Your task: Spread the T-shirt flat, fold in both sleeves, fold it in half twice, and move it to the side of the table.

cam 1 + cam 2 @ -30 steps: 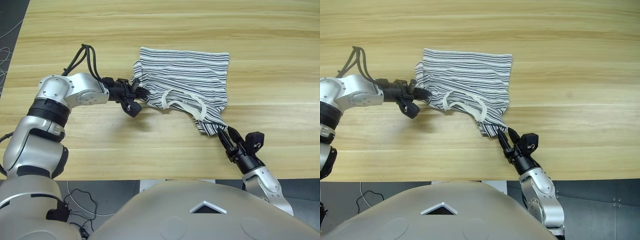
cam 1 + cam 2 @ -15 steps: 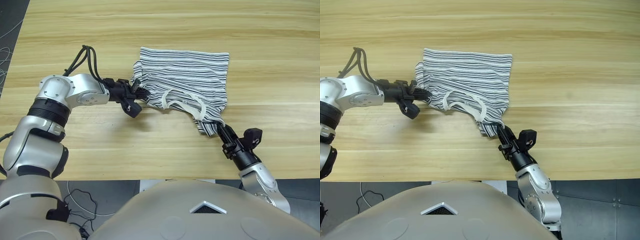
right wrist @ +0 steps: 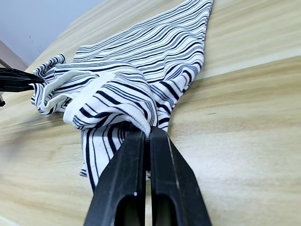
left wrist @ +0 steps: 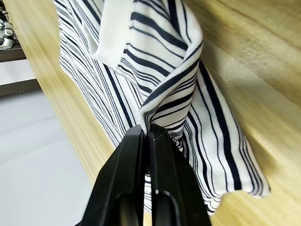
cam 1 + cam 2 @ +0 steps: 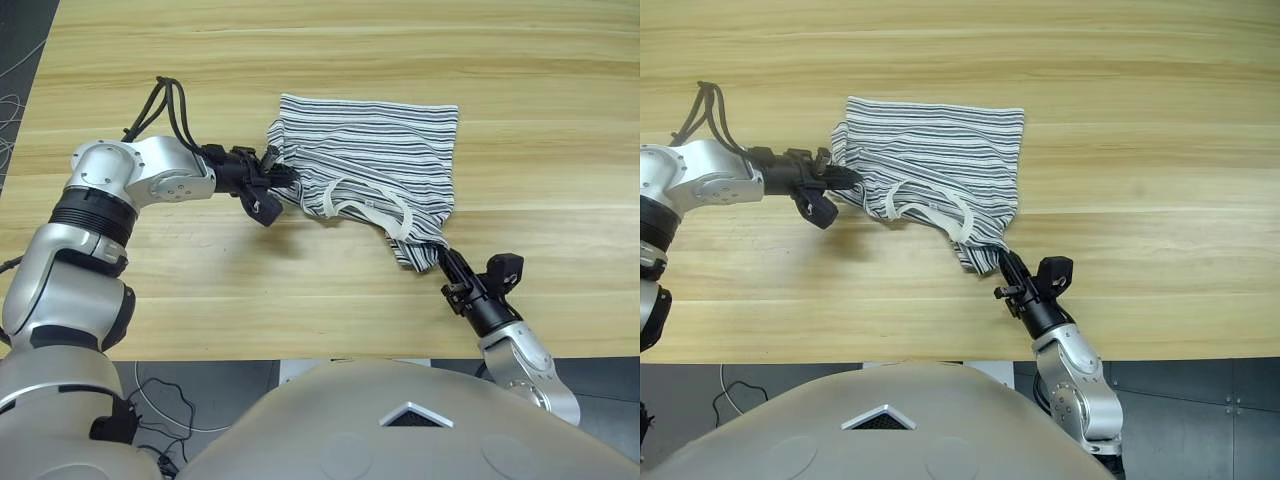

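Left eye view: T-shirt (image 5: 375, 160) between left tool (image 5: 283, 180), right tool (image 5: 444, 260); both clamped on it.

Both grippers nudged farther across the worktop

The left gripper (image 5: 289, 179) has moved only slightly away from the robot, and the shirt's (image 5: 375, 150) left edge looks much the same as before. The right gripper (image 5: 442, 256) has crept forward a little (pinched corner included).
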Motion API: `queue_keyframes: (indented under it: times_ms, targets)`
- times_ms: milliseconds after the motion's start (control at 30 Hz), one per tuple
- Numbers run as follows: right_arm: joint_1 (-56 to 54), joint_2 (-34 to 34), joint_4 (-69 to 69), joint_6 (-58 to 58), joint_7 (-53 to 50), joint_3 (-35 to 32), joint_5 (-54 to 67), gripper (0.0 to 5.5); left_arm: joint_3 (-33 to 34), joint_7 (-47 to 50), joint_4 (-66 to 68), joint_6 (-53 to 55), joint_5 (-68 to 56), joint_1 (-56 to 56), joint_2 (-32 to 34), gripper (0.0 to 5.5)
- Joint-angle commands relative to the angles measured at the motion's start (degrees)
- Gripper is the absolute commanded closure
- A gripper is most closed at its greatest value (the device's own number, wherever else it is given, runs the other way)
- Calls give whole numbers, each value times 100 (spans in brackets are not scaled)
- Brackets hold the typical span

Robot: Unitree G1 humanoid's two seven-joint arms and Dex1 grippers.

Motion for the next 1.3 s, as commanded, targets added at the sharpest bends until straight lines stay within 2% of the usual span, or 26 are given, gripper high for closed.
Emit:
queue_keyframes:
  times_ms: [33, 167, 300, 433, 533, 733, 833, 900, 967, 1033, 1100, 1133, 1200, 1300]
  targets:
    - [-89, -30, 44, 71, 4, -47, -26, 538, 25, -81, 67, -50, -125, -64, 1, 540]
    - [-253, -296, 108, -32, 51, -79, -405, 538, 121, -55, 86, 28, -280, -133, -30, 540]
    - [-842, -1307, 588, -371, 535, -245, -1302, 538, 243, 69, 218, 168, -347, -321, -80, 540]
    - [-2097, -2347, 1511, -920, 880, -539, -2157, 538, 400, 260, 740, 403, -438, -729, -266, 540]
    - [-3501, -2867, 2385, -1320, 1017, -538, -2708, 538, 551, 361, 1416, 707, -685, -1173, -621, 540]
    - [-6483, -2994, 4570, -2018, 1333, 9, -3508, 538, 653, 719, 2886, 1722, -799, -2154, -1300, 540]
    - [-7176, -3006, 5376, -2449, 1467, 227, -3760, 538, 598, 816, 3113, 1826, -796, -2317, -1428, 540]
    - [-7171, -3198, 5460, -2753, 1821, 354, -3821, 538, 637, 738, 3140, 1690, -901, -2268, -1407, 540]
    - [-6778, -3402, 5090, -2805, 2570, 373, -3483, 538, 762, 308, 3137, 1338, -1192, -2091, -1398, 540]
    - [-6190, -3637, 4554, -2764, 3465, 446, -3025, 538, 1056, -514, 3103, 1000, -1822, -1814, -1472, 540]
    - [-5643, -3857, 4033, -2697, 4251, 500, -2573, 538, 1463, -2065, 2854, 944, -2928, -1377, -1614, 540]
    - [-5348, -3973, 3731, -2590, 4614, 472, -2290, 538, 1617, -2986, 2432, 1171, -3642, -1052, -1662, 540]
    - [-4829, -4199, 3271, -2387, 5256, 317, -1723, 538, 1832, -4680, 1082, 2416, -5142, -331, -1623, 540]
    - [-4626, -4277, 3040, -2014, 5678, 1, -1073, 538, 2065, -5657, 118, 3831, -6114, 53, -1508, 540]
